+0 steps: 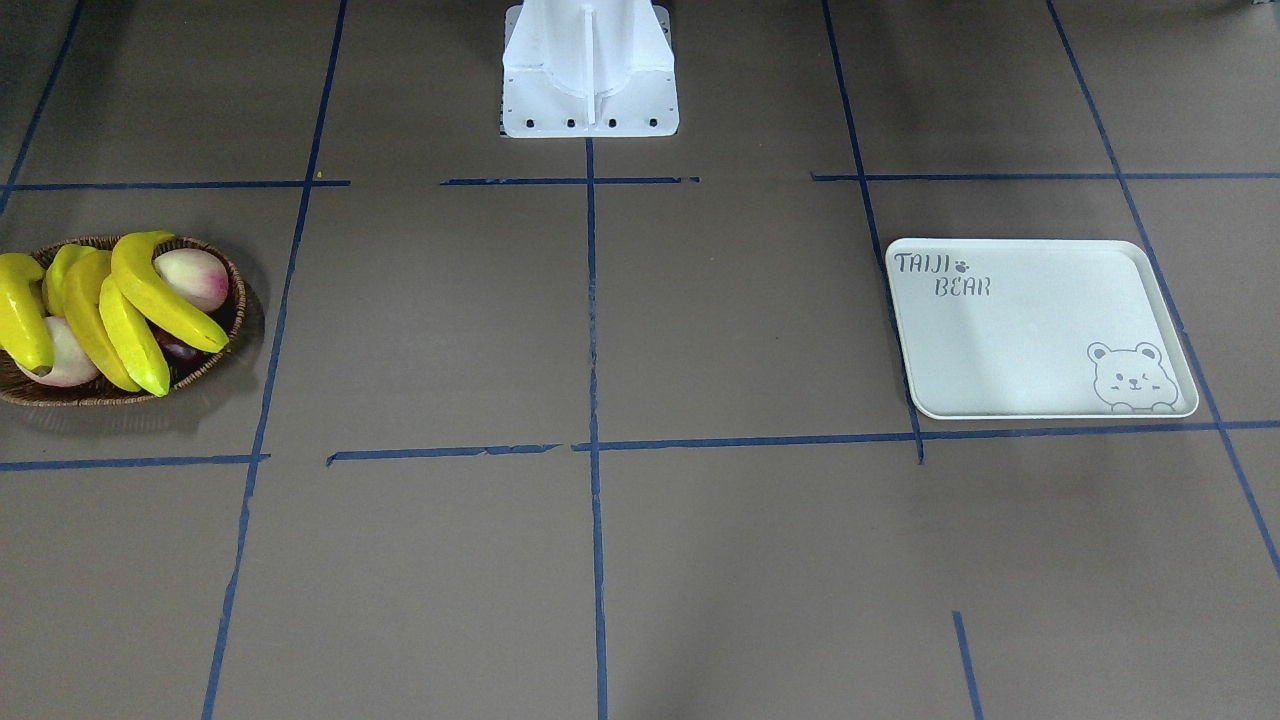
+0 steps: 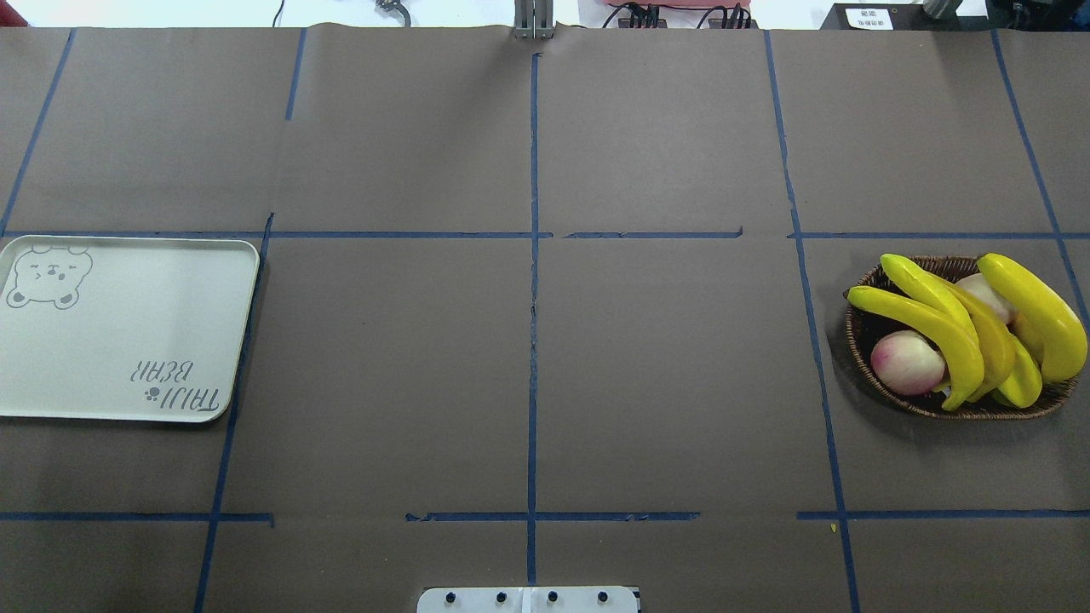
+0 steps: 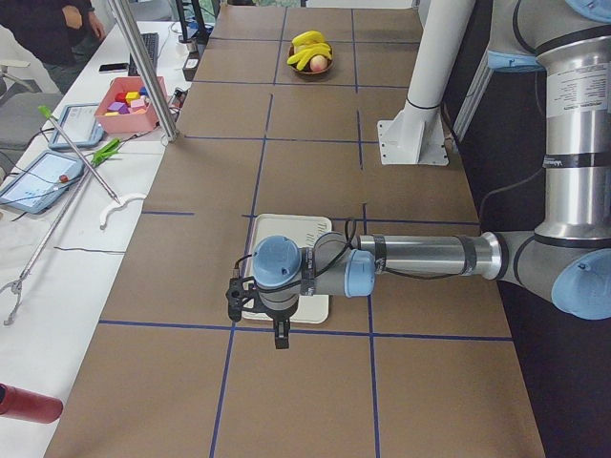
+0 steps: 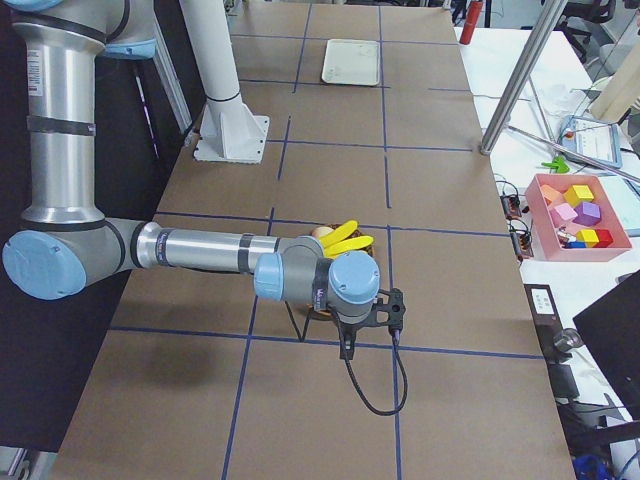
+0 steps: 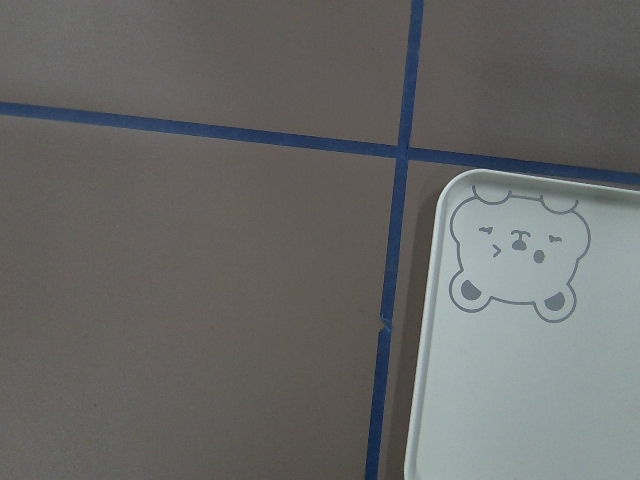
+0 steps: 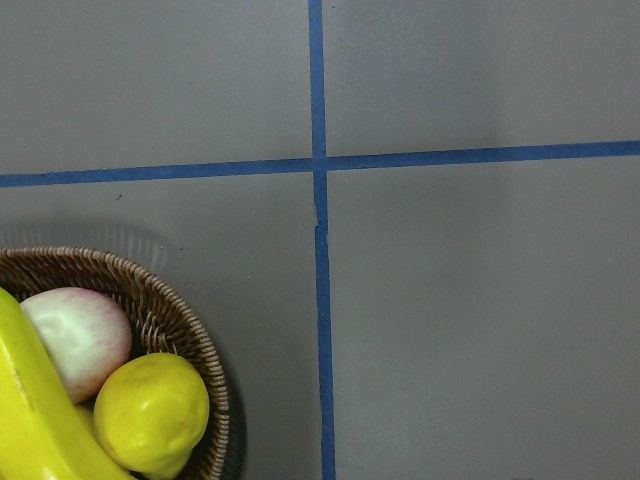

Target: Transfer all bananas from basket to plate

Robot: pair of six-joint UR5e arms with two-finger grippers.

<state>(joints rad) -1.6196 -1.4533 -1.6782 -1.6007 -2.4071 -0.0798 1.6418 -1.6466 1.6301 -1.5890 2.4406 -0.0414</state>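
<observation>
Five yellow bananas (image 1: 165, 290) lie piled in the brown wicker basket (image 1: 215, 365) at the table's right end, also in the overhead view (image 2: 928, 319). The white bear-print plate (image 2: 128, 340) lies bare at the left end. No gripper shows in the overhead or front views. In the left side view my left arm's end (image 3: 277, 296) hangs high over the plate (image 3: 286, 234). In the right side view my right arm's end (image 4: 345, 300) hangs over the basket (image 4: 325, 312). I cannot tell whether either gripper is open or shut. The right wrist view shows one banana's edge (image 6: 30, 420).
Pink-white peaches (image 2: 907, 362) and a stubby yellow fruit (image 6: 150, 410) share the basket. The robot's white base (image 1: 590, 70) stands at the table's middle back. Blue tape lines cross the brown table. A side bench holds a pink block box (image 4: 580, 210) and tools.
</observation>
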